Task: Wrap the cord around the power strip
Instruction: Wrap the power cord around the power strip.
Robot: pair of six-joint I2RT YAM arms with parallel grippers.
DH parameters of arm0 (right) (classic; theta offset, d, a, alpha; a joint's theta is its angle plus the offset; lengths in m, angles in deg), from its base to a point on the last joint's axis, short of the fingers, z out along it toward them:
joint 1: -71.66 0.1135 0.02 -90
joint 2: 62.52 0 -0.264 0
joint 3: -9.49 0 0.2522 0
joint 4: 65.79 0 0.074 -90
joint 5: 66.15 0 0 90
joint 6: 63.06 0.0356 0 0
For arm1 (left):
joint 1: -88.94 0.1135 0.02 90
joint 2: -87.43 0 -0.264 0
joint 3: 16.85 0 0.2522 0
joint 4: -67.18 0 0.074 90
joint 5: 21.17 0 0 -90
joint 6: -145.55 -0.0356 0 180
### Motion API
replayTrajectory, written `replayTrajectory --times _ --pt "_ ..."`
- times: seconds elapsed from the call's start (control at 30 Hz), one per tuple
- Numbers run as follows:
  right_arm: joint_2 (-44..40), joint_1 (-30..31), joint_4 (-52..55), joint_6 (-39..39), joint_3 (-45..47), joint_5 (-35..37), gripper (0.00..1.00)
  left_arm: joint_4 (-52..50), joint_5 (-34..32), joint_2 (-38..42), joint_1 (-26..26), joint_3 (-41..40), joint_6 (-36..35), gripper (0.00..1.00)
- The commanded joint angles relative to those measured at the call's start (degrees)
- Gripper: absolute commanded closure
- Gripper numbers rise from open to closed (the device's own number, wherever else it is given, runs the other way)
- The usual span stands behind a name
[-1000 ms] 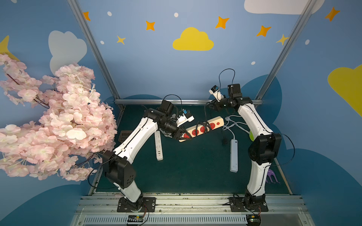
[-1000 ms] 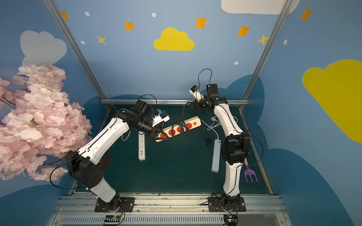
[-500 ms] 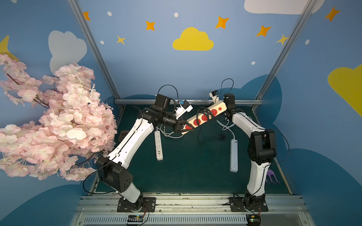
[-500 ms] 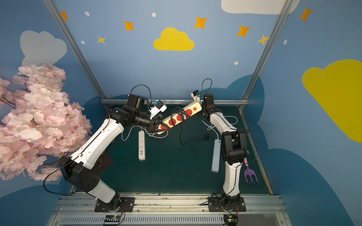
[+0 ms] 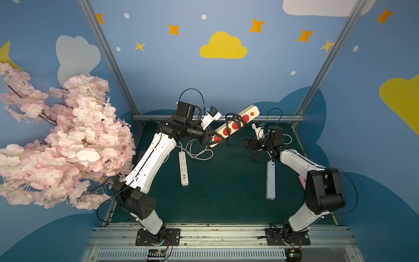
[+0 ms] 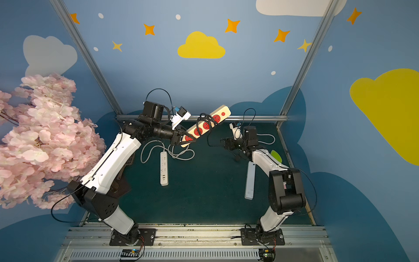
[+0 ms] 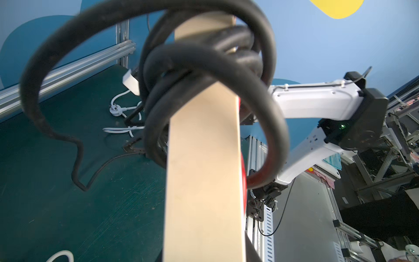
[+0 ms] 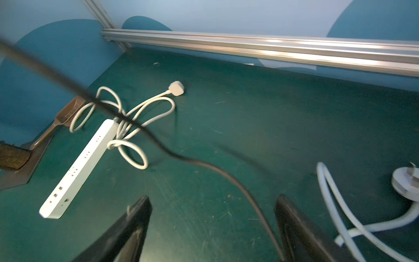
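Observation:
The beige power strip [image 5: 240, 119] [image 6: 205, 124] with red sockets hangs tilted in the air, its low end in my shut left gripper [image 5: 212, 139] [image 6: 181, 140]. Several loops of the black cord [image 5: 233, 116] [image 6: 202, 118] [image 7: 204, 68] circle its middle. In the left wrist view the power strip [image 7: 204, 170] fills the centre and hides the jaws. The cord's free end trails down to a black plug [image 5: 256, 158] on the mat. My right gripper [image 5: 246, 144] [image 8: 213, 202] sits low, to the right of the strip, open. The cord [image 8: 204, 162] passes loosely between its fingers.
A white power strip [image 5: 183, 169] [image 8: 79, 167] with a looped white cord lies left of centre. A pale blue strip [image 5: 271, 180] lies by the right arm, with a white plug [image 8: 405, 181] nearby. A blossom tree [image 5: 56, 140] crowds the left side. A metal rail [image 5: 158, 117] borders the back.
My left arm has lifted the power strip up and toward the back. My right gripper has opened, let go of the cord and dropped down to the right of the strip.

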Motion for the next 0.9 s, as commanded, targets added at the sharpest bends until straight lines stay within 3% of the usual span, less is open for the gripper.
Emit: replayTrajectory --times 0.0,0.13,0.23,0.57,0.73,0.87 --pt "0.4 4.9 -6.0 0.8 3.9 2.3 0.13 2.2 0.6 -0.3 0.3 3.1 0.8 0.97" --pt "4.0 10.2 -13.1 2.1 4.5 11.3 0.13 2.2 0.1 -0.9 0.3 3.7 2.0 0.97" --pt "7.9 10.7 -17.0 5.2 2.7 13.7 0.13 2.2 0.4 -0.6 0.3 3.8 2.4 0.97" --pt "19.9 13.4 -18.3 5.1 -8.2 19.0 0.15 2.4 0.6 0.0 0.2 3.4 3.4 0.97" --pt "24.7 13.7 -17.4 5.6 -13.0 19.6 0.27 3.3 0.9 0.0 0.5 3.5 4.6 0.97" --pt "26.7 14.4 -16.8 4.3 -14.5 21.9 0.54 5.6 1.4 0.0 1.5 3.3 7.3 0.97"
